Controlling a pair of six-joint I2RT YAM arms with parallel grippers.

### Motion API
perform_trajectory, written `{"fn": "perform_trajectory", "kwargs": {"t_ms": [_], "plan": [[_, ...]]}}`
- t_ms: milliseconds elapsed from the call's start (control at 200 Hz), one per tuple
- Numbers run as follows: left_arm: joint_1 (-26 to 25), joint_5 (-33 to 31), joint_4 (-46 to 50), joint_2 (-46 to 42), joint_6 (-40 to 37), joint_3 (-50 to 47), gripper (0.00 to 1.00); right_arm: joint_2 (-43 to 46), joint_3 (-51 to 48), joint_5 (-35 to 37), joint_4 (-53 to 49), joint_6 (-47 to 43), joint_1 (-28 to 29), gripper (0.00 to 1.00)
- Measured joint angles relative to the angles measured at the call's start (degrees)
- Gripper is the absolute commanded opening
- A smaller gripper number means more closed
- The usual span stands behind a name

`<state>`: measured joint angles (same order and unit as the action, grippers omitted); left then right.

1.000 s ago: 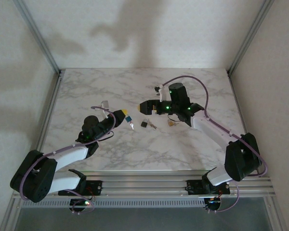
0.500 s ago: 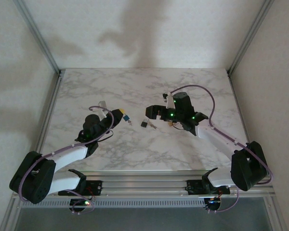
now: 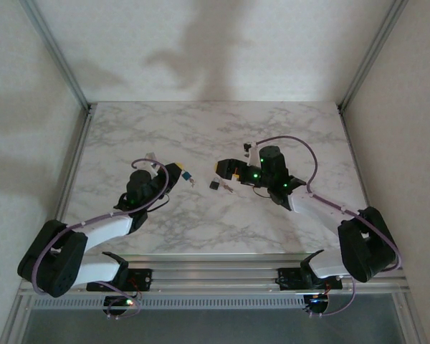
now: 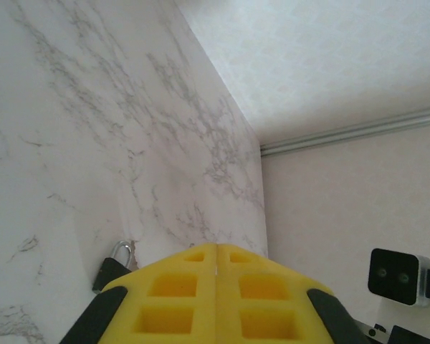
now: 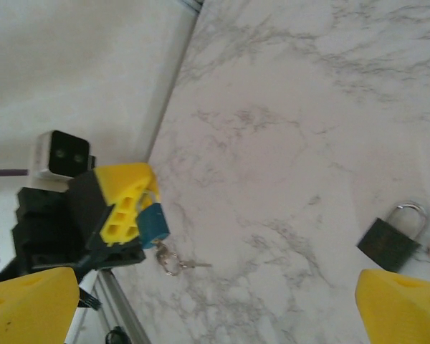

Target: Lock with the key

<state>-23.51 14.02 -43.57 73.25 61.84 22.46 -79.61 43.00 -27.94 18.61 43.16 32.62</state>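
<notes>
Marble surface [image 3: 165, 136] carries the black padlock [image 3: 214, 185]; the right fingers [image 3: 219, 168], wide open and empty, are still high above the table; the left fingers [image 3: 178, 170] stay clamped on the blue padlock [image 3: 188, 175], key [image 5: 183, 264] dangling.

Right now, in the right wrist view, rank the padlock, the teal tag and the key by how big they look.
1. padlock, clearly largest.
2. teal tag.
3. key hanging below it, about as long but thinner; those two are close.
</notes>
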Motion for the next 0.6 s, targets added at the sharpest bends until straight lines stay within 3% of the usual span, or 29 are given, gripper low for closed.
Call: {"fn": "perform_trajectory", "kwargs": {"t_ms": [601], "plan": [[-0.3,-2.1,-11.8,8.8,11.2,0.3,0.00,-9.1,-1.3,-7.1,15.1,8.3,0.3,0.85]]}}
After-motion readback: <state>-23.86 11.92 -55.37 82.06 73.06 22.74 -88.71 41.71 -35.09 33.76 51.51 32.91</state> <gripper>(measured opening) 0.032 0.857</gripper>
